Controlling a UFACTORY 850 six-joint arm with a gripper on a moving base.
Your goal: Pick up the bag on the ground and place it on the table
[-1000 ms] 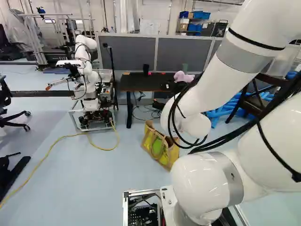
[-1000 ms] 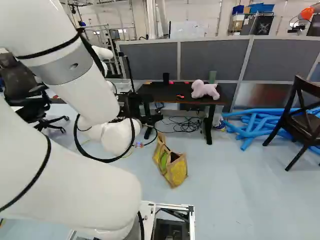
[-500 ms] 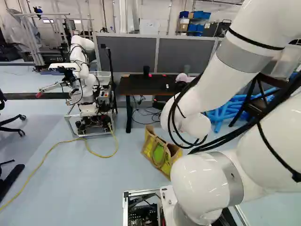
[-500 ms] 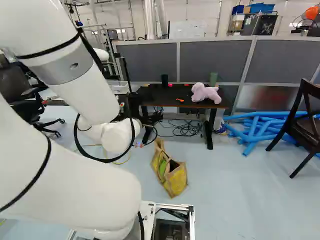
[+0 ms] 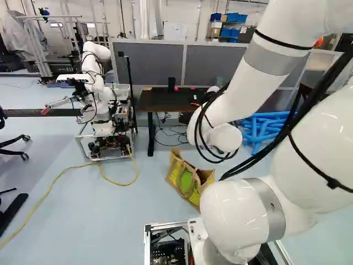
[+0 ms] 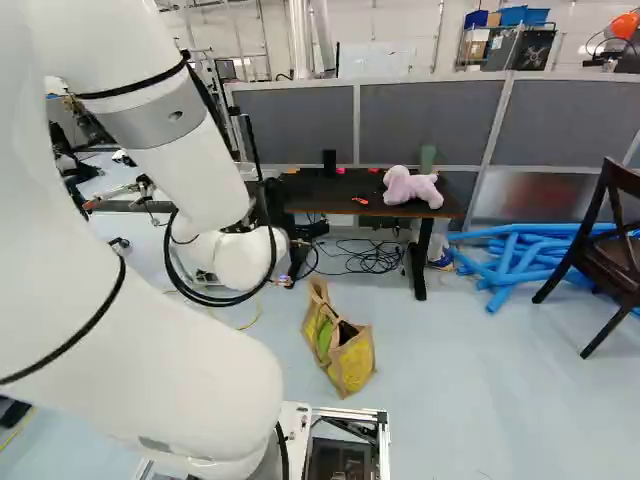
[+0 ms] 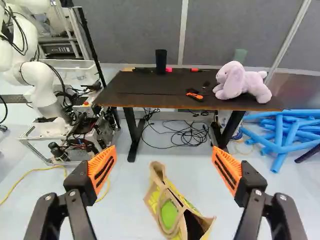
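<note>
While a tan-and-yellow soft-sided bag (image 6: 355, 365) sits on the smooth pale-blue floor (image 6: 470, 400), nearer than the rectangular dark-topped table (image 7: 150, 97), the black, orange-padded two-finger gripper (image 6: 308, 232) gapes wide, empty.

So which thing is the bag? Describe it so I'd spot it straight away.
Start with the dark table by the grey partition. The bag is on the floor in front of it. Unlike the blue tubes, it is tan with yellow and green patches, open on top, with looped handles.
</note>
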